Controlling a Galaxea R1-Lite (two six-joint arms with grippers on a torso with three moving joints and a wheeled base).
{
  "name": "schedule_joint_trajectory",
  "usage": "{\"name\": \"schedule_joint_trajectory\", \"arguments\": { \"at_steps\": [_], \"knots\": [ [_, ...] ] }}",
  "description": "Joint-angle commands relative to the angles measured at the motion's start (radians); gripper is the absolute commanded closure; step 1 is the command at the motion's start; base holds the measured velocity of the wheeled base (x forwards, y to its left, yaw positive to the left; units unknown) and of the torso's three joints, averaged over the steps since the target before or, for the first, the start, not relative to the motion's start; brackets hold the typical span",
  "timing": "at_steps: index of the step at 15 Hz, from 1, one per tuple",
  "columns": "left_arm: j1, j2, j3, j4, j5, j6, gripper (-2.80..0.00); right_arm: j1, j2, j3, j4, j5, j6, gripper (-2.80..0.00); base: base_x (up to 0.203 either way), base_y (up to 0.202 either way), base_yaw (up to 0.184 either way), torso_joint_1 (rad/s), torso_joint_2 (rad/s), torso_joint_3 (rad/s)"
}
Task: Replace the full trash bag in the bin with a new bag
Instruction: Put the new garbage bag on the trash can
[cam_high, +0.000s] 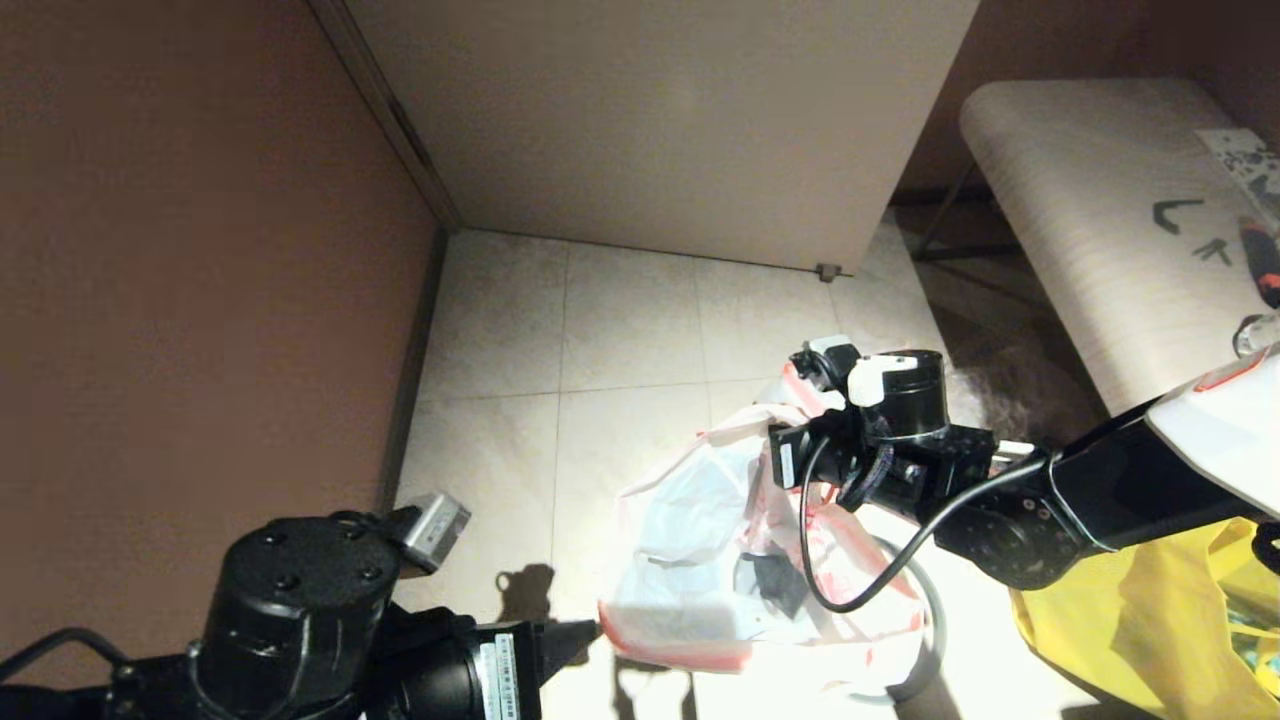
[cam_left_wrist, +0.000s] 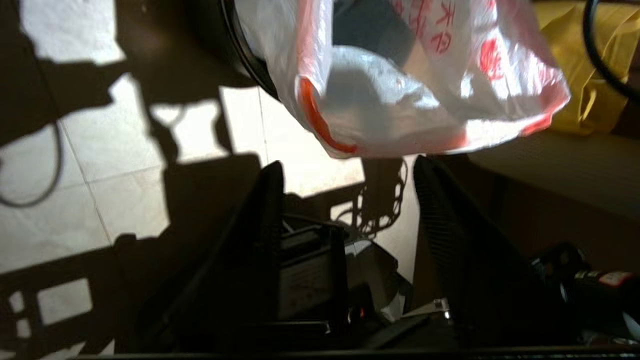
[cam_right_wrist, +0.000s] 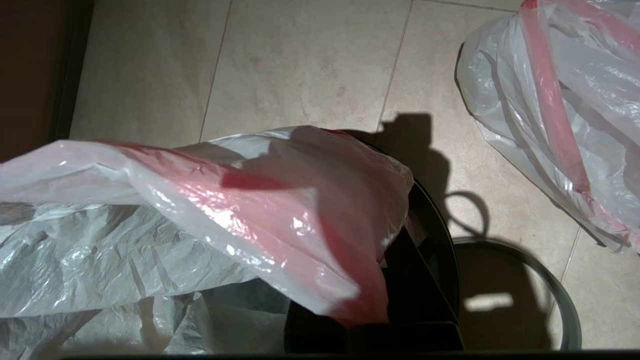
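The right pincer (cam_high: 815, 375) is closed on the upper edge of the new bag (cam_high: 700, 540), which hangs below it over the bin (cam_right_wrist: 435, 260) (mouth draped, red strip showing). The left pincer (cam_left_wrist: 345, 200) gapes empty just short of the bag's lower edge. The full trash bag (cam_right_wrist: 565, 110) lies on the floor (cam_high: 600, 330) beyond the right pincer.

The head view looks steeply down at the floor; both wrist views sit close, sharing the new bag (cam_high: 720, 560).
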Motion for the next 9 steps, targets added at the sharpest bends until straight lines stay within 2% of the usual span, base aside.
{"name": "schedule_joint_trajectory", "arguments": {
  "at_steps": [1, 5, 7, 9],
  "knots": [
    [-0.012, 0.066, -0.013, -0.019, 0.003, -0.008, -2.8, 0.001, 0.004, -0.005, -0.006, -0.001, 0.001, 0.0, 0.0, 0.0, 0.0, 0.0, 0.0, 0.0],
    [-0.009, 0.314, -0.027, -0.189, 0.042, -0.007, -2.8, 0.001, -0.005, -0.008, -0.018, -0.006, 0.0, 0.0, 0.0, 0.0, 0.0, 0.0, 0.0, 0.0],
    [0.001, 0.436, -0.081, -0.265, 0.077, 0.011, -2.8, -0.001, -0.015, -0.007, -0.018, -0.007, 0.0, 0.0, 0.0, 0.0, 0.0, 0.0, 0.0, 0.0],
    [0.01, 0.483, -0.132, -0.298, 0.109, 0.022, -2.8, 0.001, -0.023, -0.002, -0.018, -0.016, 0.0, 0.0, 0.0, 0.0, 0.0, 0.0, 0.0, 0.0]
  ]
}}
